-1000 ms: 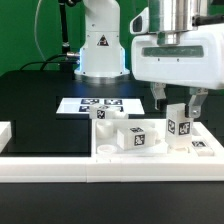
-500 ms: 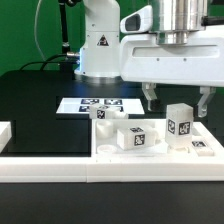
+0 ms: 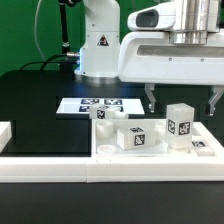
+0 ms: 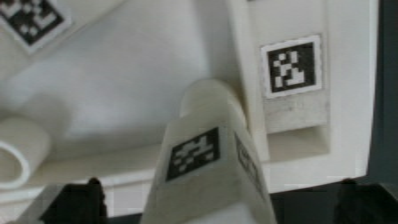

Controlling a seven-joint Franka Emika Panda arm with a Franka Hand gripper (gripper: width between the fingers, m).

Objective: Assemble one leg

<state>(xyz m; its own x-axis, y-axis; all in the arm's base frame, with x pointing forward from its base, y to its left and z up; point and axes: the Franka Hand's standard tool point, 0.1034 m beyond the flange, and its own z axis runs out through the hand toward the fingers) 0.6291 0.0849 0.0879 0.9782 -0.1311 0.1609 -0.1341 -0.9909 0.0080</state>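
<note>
white plastic leg [image 3: 180, 125] stands upright on the big flat panel [image 3: 150, 160], toward the exterior view's right — a second block [image 3: 137, 137] lies just beside it. my gripper [image 3: 181, 99] hangs right above the leg, fingers spread wide, holding nothing, one tip on either side — neither touching. the marker board [image 3: 97, 105] lies farther back on the black table [image 3: 40, 110].

Upright white leg [image 3: 180, 124]
A squarish white block with a black-and-white tag on its front face, it stands on end at centre right of the frame.
</note>
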